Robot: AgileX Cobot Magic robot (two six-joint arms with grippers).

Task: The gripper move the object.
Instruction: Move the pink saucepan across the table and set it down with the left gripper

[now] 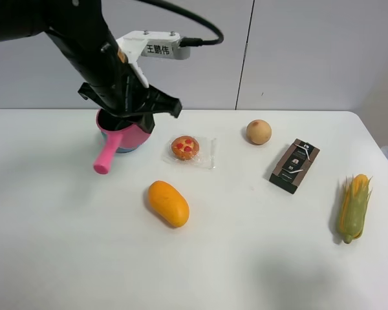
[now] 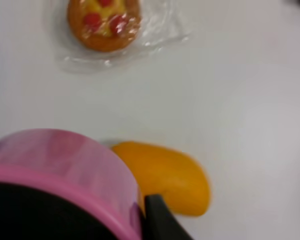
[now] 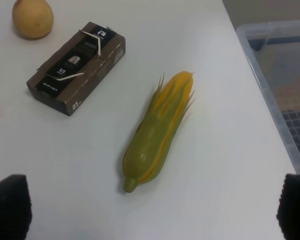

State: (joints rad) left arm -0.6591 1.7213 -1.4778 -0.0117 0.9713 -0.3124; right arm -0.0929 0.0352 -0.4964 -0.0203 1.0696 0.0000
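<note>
The pink toy saucepan (image 1: 124, 134) is above the back left of the table, its straight pink handle (image 1: 107, 157) pointing toward the front. My left gripper (image 1: 128, 115) holds it by the rim, up off the table. In the left wrist view the pink wall (image 2: 75, 170) fills the near corner, with one black finger (image 2: 160, 220) pressed on its outside and the dark interior on the other side. The pan's underside is over a blue bowl (image 1: 130, 150), of which only a sliver shows. My right gripper (image 3: 152, 210) is open and empty above the table's right side, near a corn cob (image 3: 157, 132).
An orange mango (image 1: 168, 203) lies in front of the pan. A wrapped tart (image 1: 185, 148), a round tan fruit (image 1: 258, 132), a dark box (image 1: 294, 165) and the corn (image 1: 353, 206) spread to the right. A clear bin (image 3: 280, 75) stands beyond the table's right edge.
</note>
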